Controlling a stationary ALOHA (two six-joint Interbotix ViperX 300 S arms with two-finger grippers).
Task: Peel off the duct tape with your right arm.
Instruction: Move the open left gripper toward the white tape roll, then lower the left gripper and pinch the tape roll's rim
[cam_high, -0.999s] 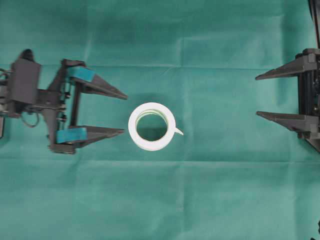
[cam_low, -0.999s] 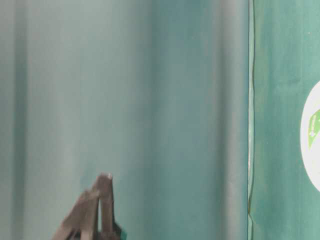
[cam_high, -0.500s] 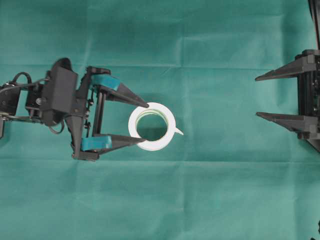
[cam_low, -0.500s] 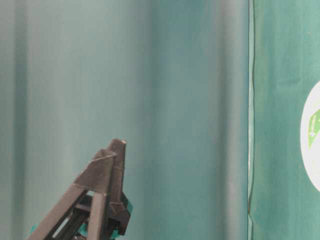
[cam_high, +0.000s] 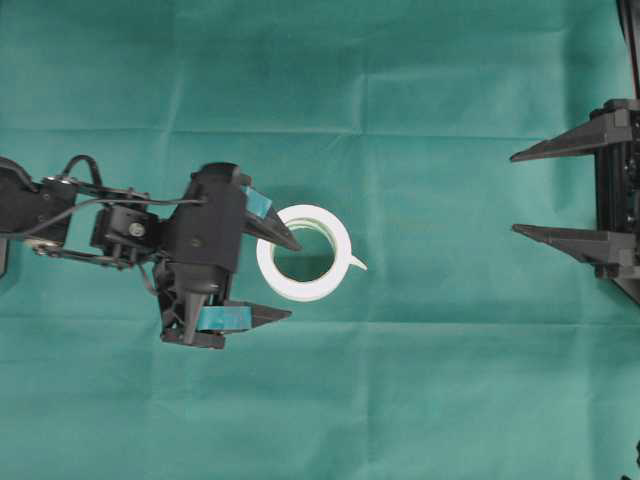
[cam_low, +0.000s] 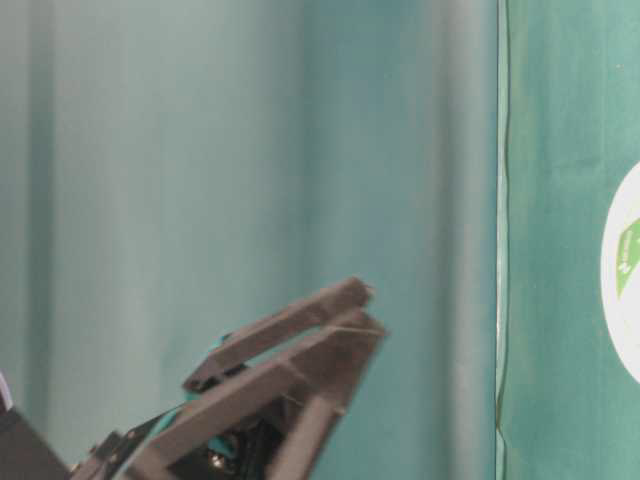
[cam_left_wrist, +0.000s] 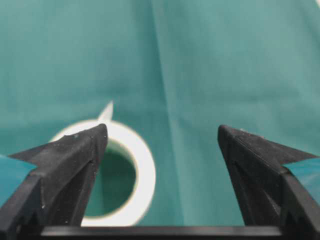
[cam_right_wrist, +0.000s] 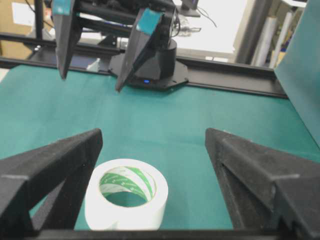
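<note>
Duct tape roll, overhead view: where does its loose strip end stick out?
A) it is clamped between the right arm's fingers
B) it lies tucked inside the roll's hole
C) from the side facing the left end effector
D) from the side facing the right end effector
D: the small white tab of the duct tape roll juts from its right rim, toward the distant open right end effector, which touches nothing.

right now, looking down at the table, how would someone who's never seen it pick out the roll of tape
Start with the green cloth covering the whole table; near its middle lies the tape roll, flat on its side with the hole facing up. It is the only white thing there, a ring with a pale green inner rim and a small loose tab on its right side, with the black left gripper over its left edge.
</note>
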